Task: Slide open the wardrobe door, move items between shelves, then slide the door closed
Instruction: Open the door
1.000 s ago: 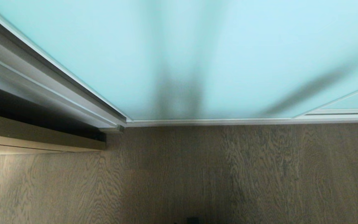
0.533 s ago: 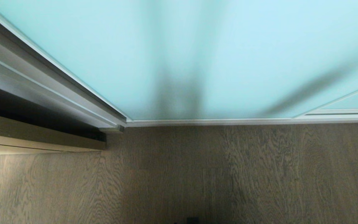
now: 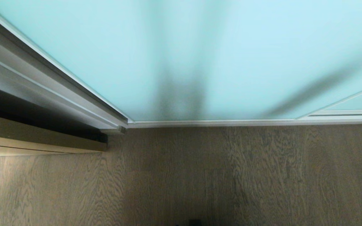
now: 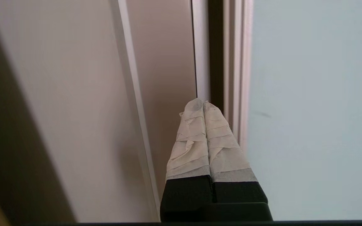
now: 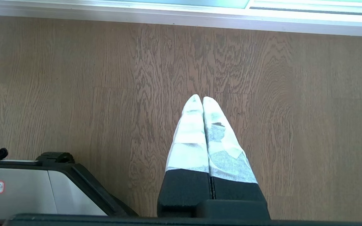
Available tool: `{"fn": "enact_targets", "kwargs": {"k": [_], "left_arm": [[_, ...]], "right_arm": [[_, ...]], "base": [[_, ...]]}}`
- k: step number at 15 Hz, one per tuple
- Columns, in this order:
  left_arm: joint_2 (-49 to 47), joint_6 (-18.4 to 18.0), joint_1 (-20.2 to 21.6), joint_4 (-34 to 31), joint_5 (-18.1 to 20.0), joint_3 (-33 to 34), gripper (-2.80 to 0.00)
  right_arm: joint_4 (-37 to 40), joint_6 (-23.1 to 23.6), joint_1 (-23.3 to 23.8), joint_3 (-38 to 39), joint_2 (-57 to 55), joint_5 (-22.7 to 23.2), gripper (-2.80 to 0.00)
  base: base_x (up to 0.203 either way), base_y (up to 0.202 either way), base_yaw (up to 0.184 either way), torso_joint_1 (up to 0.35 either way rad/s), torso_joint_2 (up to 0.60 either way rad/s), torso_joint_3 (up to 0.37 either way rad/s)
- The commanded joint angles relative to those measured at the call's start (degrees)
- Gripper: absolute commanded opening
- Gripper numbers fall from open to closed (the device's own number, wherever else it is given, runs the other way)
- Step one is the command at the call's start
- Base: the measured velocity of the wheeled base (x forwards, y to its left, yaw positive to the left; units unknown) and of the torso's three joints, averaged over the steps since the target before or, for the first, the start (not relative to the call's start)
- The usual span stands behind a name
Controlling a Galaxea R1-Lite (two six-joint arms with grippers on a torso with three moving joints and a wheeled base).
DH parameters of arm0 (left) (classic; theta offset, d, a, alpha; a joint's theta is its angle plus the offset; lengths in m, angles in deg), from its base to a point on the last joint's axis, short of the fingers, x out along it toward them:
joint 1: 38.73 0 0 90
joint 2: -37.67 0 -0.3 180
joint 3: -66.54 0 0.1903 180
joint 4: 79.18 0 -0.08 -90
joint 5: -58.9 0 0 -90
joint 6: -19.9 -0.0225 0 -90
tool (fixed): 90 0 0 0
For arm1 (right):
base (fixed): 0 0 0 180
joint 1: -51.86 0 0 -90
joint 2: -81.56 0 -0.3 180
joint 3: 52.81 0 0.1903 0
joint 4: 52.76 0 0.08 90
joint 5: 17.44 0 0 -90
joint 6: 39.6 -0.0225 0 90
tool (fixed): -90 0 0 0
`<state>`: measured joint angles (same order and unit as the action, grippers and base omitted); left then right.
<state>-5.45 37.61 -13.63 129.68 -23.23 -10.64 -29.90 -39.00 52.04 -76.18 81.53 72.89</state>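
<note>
The sliding wardrobe door (image 3: 218, 53), frosted pale blue-green glass in a thin white frame, fills the upper head view and stands closed. In the left wrist view the same door (image 4: 313, 110) takes up one side. My left gripper (image 4: 203, 102) is shut and empty, its taped tips pointing at the dark gap beside the door's frame edge (image 4: 240, 78). My right gripper (image 5: 199, 98) is shut and empty, hanging over the wood floor (image 5: 262, 110). Neither gripper shows in the head view. The items and the shelves are hidden.
A light wood cabinet front (image 4: 74, 110) stands on the other side of the gap from the door. The door's bottom rail (image 3: 250, 123) runs along the brown wood-grain floor (image 3: 200, 175). My base's grey and black body (image 5: 27, 191) shows beside the right gripper.
</note>
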Motion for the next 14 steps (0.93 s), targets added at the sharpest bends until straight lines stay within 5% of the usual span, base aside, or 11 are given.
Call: {"fn": "enact_targets", "kwargs": {"k": [1, 14], "left_arm": [[-4.5, 0.3, -0.1, 0.2, 0.0, -2.9, -2.80], [-5.6, 5.2, -1.6, -2.4, 8.7, -5.9, -2.80]], "right_arm": [[0.0, 0.0, 0.0, 0.0, -0.1, 0.0, -2.80], [0.0, 0.0, 0.0, 0.0, -0.1, 0.0, -2.80]], "base": [[0.000, 0.000, 0.000, 0.000, 0.00, 0.000], [0.000, 0.000, 0.000, 0.000, 0.00, 0.000]]}}
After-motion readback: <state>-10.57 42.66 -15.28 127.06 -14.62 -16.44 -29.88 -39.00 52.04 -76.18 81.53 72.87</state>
